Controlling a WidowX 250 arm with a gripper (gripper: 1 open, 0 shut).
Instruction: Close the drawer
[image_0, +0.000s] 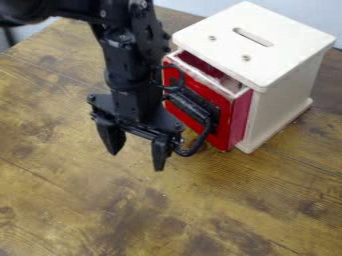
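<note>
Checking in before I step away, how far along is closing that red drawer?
Nothing is done yet: the red drawer sticks out of the cream box. The gripper hangs open in front of the black handle, holding nothing. Pushing the drawer in remains.

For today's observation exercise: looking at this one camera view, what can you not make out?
- Drawer inside: hidden by the cream box top above it.
- Loop handle: left part covered by the arm; contact with the open gripper unclear.
- Arm's upper part: cut off by the top edge.
- Slot detail: blurred.
</note>
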